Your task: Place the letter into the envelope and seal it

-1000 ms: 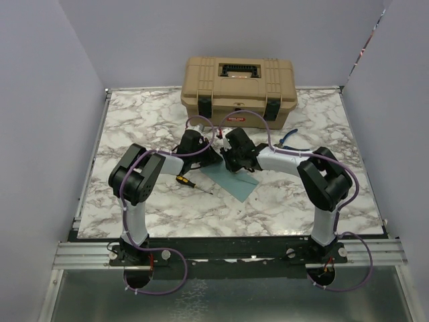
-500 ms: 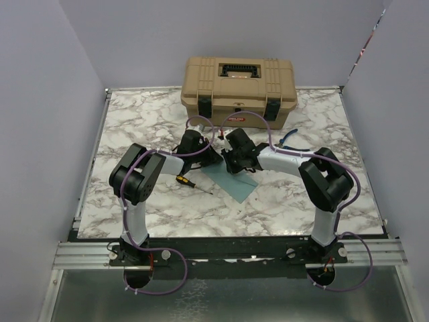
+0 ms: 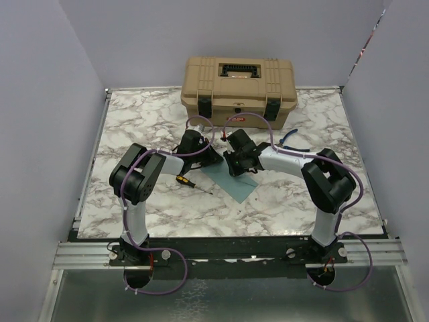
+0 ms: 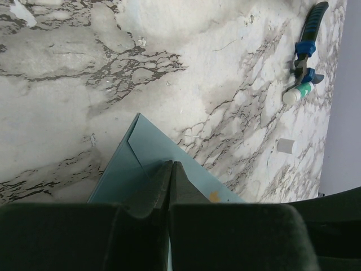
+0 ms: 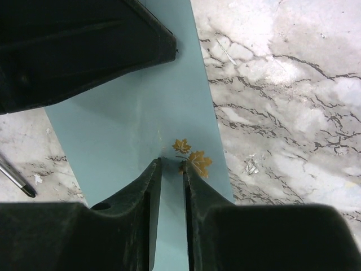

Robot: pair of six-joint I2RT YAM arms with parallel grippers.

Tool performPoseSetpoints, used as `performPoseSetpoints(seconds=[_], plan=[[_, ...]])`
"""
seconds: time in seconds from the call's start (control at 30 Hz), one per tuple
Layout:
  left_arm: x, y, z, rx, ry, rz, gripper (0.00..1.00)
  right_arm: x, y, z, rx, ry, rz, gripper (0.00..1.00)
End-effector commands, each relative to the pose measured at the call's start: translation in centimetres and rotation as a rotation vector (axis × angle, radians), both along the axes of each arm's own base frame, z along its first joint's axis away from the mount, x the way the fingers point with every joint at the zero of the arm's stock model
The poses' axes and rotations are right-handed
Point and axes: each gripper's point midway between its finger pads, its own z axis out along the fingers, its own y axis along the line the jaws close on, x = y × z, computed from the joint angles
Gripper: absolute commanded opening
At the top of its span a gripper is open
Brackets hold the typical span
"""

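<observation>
The envelope (image 3: 239, 186) lies flat in the middle of the table (image 3: 134, 121). Its long side runs from far left to near right. Both sets of jaws point down at its far end, so it spreads out under them and toward the near right. The left jaws are over the far left part. The right jaws are just beside them, a bit more toward the middle. Neither arm looks nearer than the other.

The left jaws are shut tight, with nothing between them. Their tips look like they rest on the paper, but we cannot be sure they touch. The right jaws stand a little apart. Through the thin gap we see only the envelope below, so they hold nothing.

The envelope is blue-green, smooth and thin. In the left wrist view we see fold lines on it that meet near one corner. A small gold leaf sticker (image 5: 192, 159) sits on it, just right of the right jaws' tips.

We cannot see the letter anywhere. We think it may be inside already, and that the job now is pressing the flap shut. For that, the jaws would need to push down along the flap.

A screwdriver (image 3: 190, 182) lies just left of the envelope. A tan toolbox (image 3: 238, 84) stands at the far side.
</observation>
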Motion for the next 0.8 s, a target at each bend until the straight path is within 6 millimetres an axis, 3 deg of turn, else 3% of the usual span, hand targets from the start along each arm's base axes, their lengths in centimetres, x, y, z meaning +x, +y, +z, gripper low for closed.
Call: performPoseSetpoints(seconds=[0.0, 0.33, 0.77], plan=[[-0.5, 2.0, -3.7, 0.098, 0.077, 0.046, 0.00, -8.0, -6.2, -5.6, -0.286, 0.329, -0.005, 0.25], [-0.6, 1.9, -3.8, 0.095, 0.081, 0.043, 0.00, -9.0, -6.4, -6.3, -0.300, 0.373, -0.017, 0.37], [-0.5, 2.0, -3.7, 0.104, 0.078, 0.042, 0.00, -10.4, -9.3, -6.5, -0.402, 0.389, -0.126, 0.22]])
